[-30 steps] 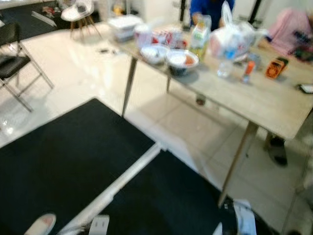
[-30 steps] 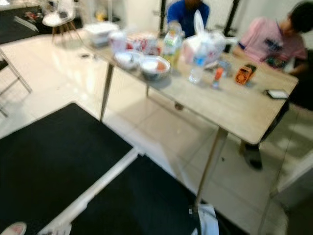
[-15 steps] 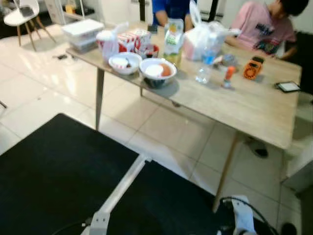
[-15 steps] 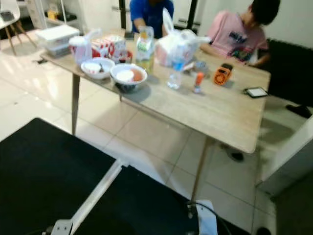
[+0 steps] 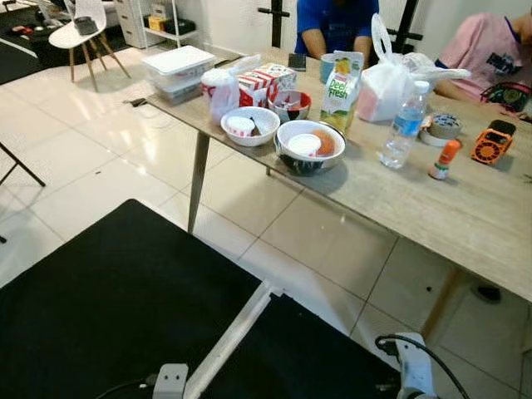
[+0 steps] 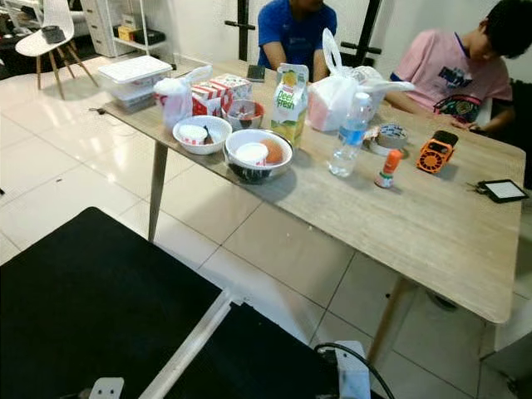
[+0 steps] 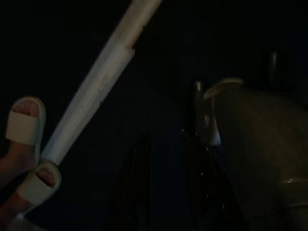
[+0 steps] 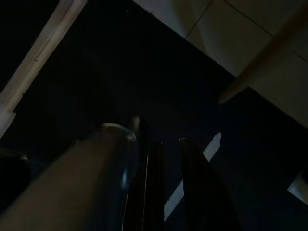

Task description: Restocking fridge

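Down low over the black mat, both arms just hanging. Left gripper dark in its wrist view, two black fingers side by side with a narrow gap, slightly parted, gripping nothing. Right gripper much the same: fingers a little apart, nothing between them. White strip crossing the mat beside the left gripper, plus a person's feet in white slippers near its end.

Further out, wooden desk on pale floor tiles. Near the front edge toward the left corner: white bowl and, just beside it, dark bowl with something white and something orange inside. Behind those, small red bowl, juice carton, red-and-white boxes, clear lidded container at the far left corner. Water bottle around mid-desk, white plastic bag behind it, orange-capped little bottle, tape roll, orange gadget, tablet toward the right edge.

Two people seated at the far edge, one in blue, one in pink.
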Robot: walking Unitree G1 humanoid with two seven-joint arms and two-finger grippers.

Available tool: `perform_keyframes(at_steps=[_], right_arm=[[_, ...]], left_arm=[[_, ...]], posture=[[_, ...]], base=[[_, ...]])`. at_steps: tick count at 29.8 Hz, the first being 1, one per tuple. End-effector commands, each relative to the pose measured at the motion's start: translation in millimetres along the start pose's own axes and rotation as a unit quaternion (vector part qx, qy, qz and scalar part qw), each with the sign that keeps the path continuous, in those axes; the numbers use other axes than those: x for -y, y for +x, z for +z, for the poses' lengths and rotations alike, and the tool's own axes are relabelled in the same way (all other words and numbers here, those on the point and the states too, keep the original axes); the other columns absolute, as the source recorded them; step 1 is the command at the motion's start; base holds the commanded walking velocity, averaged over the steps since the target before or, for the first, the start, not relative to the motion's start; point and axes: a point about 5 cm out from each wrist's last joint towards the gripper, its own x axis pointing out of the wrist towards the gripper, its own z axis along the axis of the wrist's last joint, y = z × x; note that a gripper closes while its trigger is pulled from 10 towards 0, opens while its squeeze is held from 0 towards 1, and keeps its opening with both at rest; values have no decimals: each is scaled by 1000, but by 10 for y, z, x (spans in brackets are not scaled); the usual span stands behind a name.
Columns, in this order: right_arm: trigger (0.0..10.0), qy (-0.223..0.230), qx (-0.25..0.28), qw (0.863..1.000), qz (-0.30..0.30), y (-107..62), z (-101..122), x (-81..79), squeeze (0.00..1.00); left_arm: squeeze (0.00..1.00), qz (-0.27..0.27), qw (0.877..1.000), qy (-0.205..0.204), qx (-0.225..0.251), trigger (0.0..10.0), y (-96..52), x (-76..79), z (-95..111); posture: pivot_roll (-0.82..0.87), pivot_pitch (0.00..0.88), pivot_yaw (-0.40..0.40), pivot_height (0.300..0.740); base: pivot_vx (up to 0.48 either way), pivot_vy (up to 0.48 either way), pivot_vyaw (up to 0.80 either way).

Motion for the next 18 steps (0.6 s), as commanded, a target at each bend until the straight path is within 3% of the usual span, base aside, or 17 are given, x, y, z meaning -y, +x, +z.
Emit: perform_keyframes(at_steps=[1,13,18], right_arm=[[10000,4,10,1000,-7,-4,69,46,0],[10000,19,9,1000,-13,-6,59,60,0],[10000,17,7,1000,-12,-6,46,56,0]], left_arm=[[0,2,1000,-3,-5,10000,-2,-9,-20],[0,8,1000,-13,-1,10000,-5,-41,-1],[0,10,1000,-7,-4,10000,-7,-47,-17]], posture=[[1,0,14,740],[-1,0,26,740],[0,0,26,740]], base=[[289,0,0],[287,0,0],[0,0,0]])
